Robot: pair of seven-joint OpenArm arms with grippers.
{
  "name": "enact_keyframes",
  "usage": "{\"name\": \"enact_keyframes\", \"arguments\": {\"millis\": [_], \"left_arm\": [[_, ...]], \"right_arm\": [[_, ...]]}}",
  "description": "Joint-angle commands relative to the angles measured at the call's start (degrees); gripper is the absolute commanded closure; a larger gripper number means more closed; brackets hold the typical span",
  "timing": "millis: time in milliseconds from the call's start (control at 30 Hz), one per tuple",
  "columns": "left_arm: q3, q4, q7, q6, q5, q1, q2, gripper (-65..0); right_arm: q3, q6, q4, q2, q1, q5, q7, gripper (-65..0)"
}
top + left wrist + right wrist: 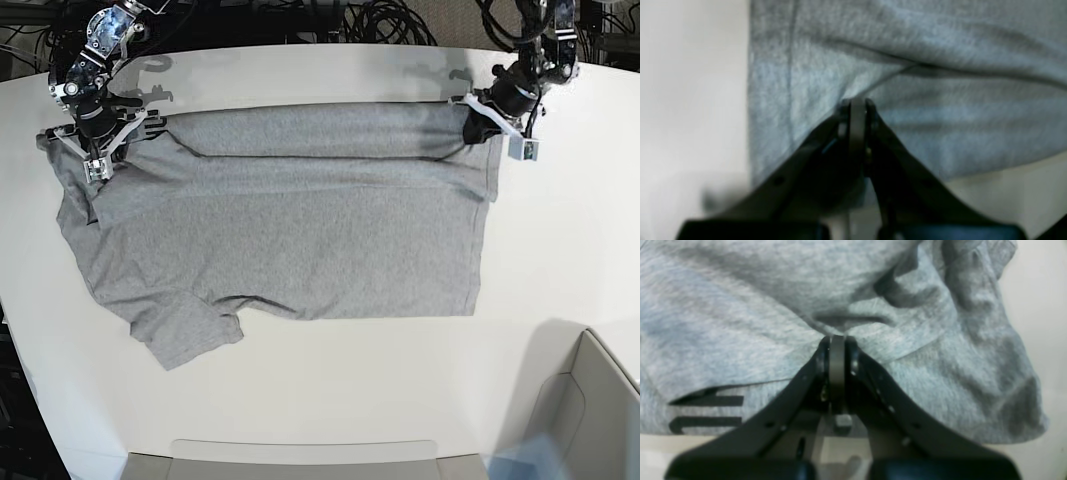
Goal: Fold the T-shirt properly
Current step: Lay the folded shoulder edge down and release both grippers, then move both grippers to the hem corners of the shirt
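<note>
The heather-grey T-shirt [300, 230] lies spread on the white table, plain side up, with its far edge folded over toward the middle. My left gripper [478, 125] is shut on the T-shirt's far right corner; in the left wrist view its tips [857, 103] pinch grey cloth [907, 50]. My right gripper [105, 150] is shut on the T-shirt's far left part near the sleeve; in the right wrist view its tips [837, 340] pinch a fold of the cloth [740, 323]. Black lettering [706, 410] shows under the lifted layer.
The white table [560, 260] extends to the right and front of the shirt. A grey bin [590, 420] stands at the front right corner. A grey tray edge [300, 455] runs along the front. Cables [380, 20] lie behind the table.
</note>
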State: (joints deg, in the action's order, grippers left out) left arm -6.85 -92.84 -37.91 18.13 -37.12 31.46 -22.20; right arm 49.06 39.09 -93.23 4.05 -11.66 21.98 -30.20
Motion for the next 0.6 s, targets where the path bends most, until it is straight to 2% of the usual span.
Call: {"name": "enact_keyframes", "arguments": {"millis": [0,233,567], "left_arm": [[-1.10,-0.48,-9.69,-3.23,5.78,3.31,-0.35,0.0],[-3.92,-8.57,-9.96,-3.41,5.52,4.10,0.17,0.0],[-4.00,-17.27,-9.96,-3.49,5.52,4.01,0.17,0.0]], "right_arm": [[0.66,0.91,0.00,-0.49,-0.78,4.97,-6.07,-0.8],[0.83,0.91,-2.29,0.03,2.83,4.70,-6.07,-0.8],[0.39,0.91,-16.70,3.37,6.61,4.79,-6.07,-0.9]]}}
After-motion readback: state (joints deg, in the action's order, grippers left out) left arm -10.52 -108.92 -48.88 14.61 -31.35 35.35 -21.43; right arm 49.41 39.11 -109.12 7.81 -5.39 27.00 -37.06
